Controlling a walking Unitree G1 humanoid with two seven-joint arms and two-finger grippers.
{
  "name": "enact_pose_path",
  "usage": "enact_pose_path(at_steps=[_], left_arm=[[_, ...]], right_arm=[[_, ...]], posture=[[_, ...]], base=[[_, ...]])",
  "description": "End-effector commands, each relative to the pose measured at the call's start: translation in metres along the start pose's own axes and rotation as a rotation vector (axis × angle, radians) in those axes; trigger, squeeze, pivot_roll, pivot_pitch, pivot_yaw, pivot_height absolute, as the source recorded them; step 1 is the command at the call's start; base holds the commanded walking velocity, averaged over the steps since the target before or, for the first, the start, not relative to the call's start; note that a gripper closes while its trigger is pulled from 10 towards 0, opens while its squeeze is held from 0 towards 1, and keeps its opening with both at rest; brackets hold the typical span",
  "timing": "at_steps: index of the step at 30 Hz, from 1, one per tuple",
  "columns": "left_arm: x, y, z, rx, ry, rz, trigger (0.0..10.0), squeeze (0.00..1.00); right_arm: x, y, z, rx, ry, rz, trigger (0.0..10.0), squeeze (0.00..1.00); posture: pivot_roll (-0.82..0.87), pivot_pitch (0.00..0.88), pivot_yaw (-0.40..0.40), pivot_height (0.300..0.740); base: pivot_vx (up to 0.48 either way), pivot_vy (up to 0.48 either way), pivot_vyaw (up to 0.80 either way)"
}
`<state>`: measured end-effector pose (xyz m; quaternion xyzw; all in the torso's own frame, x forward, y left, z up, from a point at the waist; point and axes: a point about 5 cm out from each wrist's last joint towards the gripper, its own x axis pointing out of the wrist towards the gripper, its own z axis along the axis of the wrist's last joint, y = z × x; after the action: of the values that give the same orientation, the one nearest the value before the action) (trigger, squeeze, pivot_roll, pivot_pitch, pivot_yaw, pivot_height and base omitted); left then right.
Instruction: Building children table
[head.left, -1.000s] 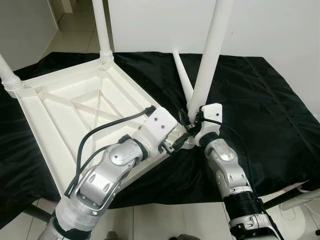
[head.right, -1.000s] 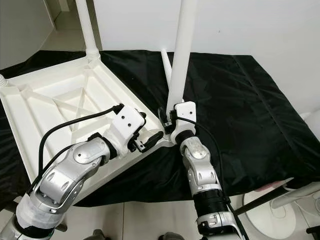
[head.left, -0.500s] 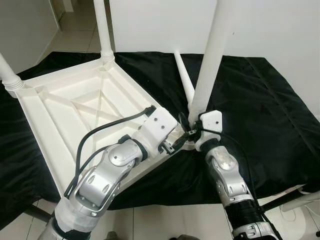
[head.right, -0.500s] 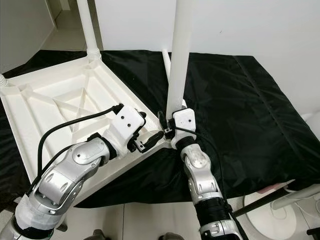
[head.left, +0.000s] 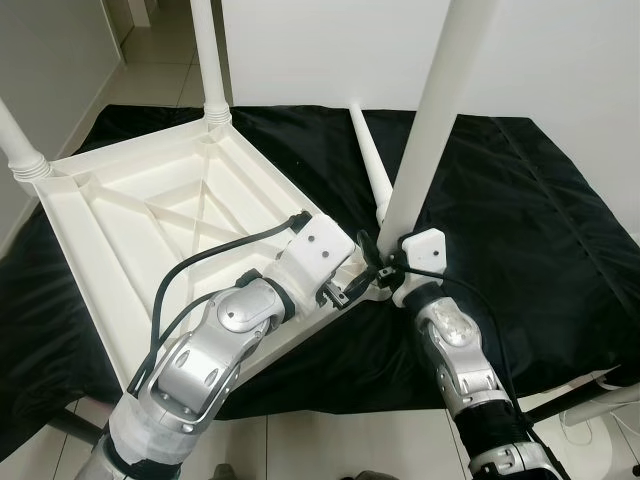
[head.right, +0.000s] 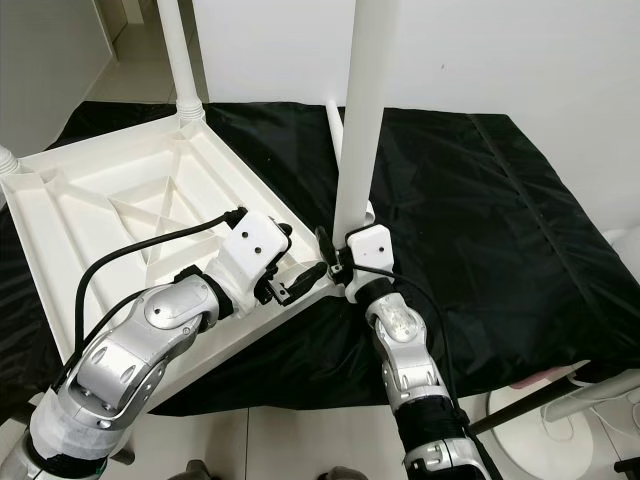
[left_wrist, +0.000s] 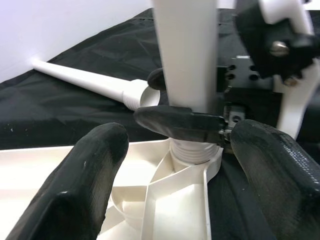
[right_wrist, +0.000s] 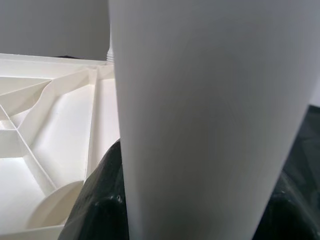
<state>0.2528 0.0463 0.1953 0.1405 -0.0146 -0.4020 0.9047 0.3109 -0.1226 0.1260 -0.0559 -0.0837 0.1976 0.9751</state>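
The white table top (head.left: 150, 215) lies upside down on a black cloth. Two white legs (head.left: 212, 60) (head.left: 15, 140) stand in its far corners. A third leg (head.left: 435, 130) stands nearly upright over the near right corner socket (left_wrist: 192, 150). My right gripper (head.left: 385, 262) is shut on this leg just above its threaded base, and the leg (right_wrist: 210, 125) runs between its fingers. My left gripper (head.left: 352, 288) is open at that same corner, with its fingers (left_wrist: 90, 170) spread to either side of the socket. A fourth leg (head.left: 368, 165) lies loose on the cloth behind.
The black cloth (head.left: 530, 220) covers the work surface, and its front edge drops off close to my arms. A white wall stands right behind. Tiled floor shows at the far left, and a white stand base (head.left: 605, 400) sits on the floor at the lower right.
My right gripper has shifted the held leg's base slightly toward me at the corner socket. The leg leans a little more to the right. My left arm has stayed put.
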Motion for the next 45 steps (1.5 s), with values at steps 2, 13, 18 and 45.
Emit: enact_pose_path(at_steps=[2, 13, 18, 45], left_arm=[[0.001, 0.002, 0.002, 0.011, 0.003, -0.014, 10.0, 0.0], [0.0, 0.002, 0.004, 0.009, -0.003, -0.006, 10.0, 0.0], [0.0, 0.002, 0.004, 0.009, -0.005, -0.003, 10.0, 0.0], [-0.001, 0.011, 0.025, -0.139, -0.147, -0.091, 10.0, 1.0]], right_arm=[[-0.012, 0.0, -0.042, 0.083, 0.262, -0.003, 10.0, 0.0], [-0.008, 0.0, -0.044, 0.11, 0.313, 0.052, 10.0, 0.0], [-0.01, 0.002, -0.047, 0.205, 0.321, 0.039, 10.0, 0.0], [-0.014, 0.004, 0.003, 0.143, 0.065, 0.209, 10.0, 0.0]], posture=[[0.01, 0.04, -0.003, 0.74], [0.01, 0.041, -0.01, 0.74], [0.01, 0.042, -0.011, 0.74], [0.0, 0.04, 0.0, 0.74]], base=[[0.0, 0.0, 0.0], [0.0, 0.0, 0.0], [0.0, 0.0, 0.0], [0.0, 0.0, 0.0]])
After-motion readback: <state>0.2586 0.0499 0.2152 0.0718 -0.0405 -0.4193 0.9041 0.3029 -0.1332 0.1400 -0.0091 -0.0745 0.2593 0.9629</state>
